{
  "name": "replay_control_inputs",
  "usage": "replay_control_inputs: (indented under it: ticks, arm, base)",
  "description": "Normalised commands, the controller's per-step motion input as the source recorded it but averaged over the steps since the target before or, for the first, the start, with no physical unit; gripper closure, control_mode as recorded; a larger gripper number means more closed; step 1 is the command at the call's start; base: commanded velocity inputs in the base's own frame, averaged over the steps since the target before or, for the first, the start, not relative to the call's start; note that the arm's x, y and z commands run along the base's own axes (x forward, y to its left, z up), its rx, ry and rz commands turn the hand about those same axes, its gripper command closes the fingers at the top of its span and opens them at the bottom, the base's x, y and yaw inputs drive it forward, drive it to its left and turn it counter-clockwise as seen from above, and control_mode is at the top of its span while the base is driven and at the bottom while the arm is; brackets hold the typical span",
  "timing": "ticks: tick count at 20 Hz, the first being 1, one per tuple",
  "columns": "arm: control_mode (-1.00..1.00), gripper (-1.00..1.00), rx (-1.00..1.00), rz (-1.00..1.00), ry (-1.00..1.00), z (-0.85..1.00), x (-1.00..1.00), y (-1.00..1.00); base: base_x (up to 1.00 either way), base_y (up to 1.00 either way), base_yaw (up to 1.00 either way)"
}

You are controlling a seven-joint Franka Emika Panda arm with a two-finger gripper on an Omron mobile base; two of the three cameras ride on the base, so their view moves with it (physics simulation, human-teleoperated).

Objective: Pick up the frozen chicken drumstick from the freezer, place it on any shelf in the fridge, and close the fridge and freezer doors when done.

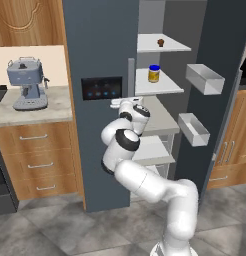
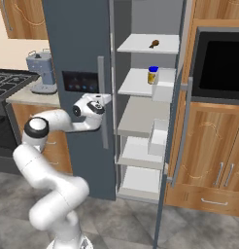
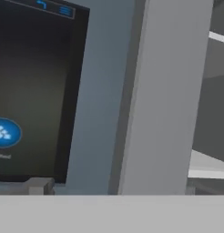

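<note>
The frozen chicken drumstick (image 1: pixel 160 43) (image 2: pixel 154 44), a small dark brown lump, lies on the top shelf (image 1: pixel 167 46) (image 2: pixel 141 47) of the fridge (image 1: pixel 160 120) (image 2: pixel 141 116), whose door (image 1: pixel 222 60) (image 2: pixel 174 146) hangs open to the right. The door of the freezer (image 1: pixel 100 45) (image 2: pixel 77 39), with its dark panel (image 1: pixel 101 88) (image 3: pixel 32 91), is shut. My gripper (image 1: pixel 116 104) (image 2: pixel 106 99) (image 3: pixel 114 187) is open, right up against the freezer door's vertical handle (image 1: pixel 131 80) (image 2: pixel 101 78) (image 3: pixel 168 91), which stands between the spread fingertips.
A yellow jar with a blue lid (image 1: pixel 154 73) (image 2: pixel 152 75) stands on the second fridge shelf. Pale bins (image 1: pixel 205 78) (image 1: pixel 193 129) jut from the open door. A coffee machine (image 1: pixel 27 82) (image 2: pixel 40 73) sits on the left counter. A black oven (image 2: pixel 221 63) is on the right.
</note>
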Motion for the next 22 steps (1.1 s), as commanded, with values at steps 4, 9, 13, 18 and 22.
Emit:
replay_control_inputs:
  ticks: [4, 9, 13, 18, 22]
  arm:
    - [-1.0, -1.0, 0.0, 0.0, 0.06, 0.0, 0.65, 0.01]
    - [-1.0, -1.0, 0.0, 0.0, 0.01, 0.0, 0.51, 0.04]
    - [-1.0, -1.0, 0.0, -0.01, 0.01, 0.03, 0.0, 0.0]
    - [-1.0, -1.0, 0.0, -0.02, 0.0, 0.36, -0.03, 0.0]
    - [-1.0, -1.0, 0.01, -0.03, 0.0, 0.52, -0.09, 0.0]
  base:
    - [0.0, 0.0, 0.0]
    - [0.0, 0.0, 0.0]
    - [0.0, 0.0, 0.0]
    - [0.0, 0.0, 0.0]
    - [0.0, 0.0, 0.0]
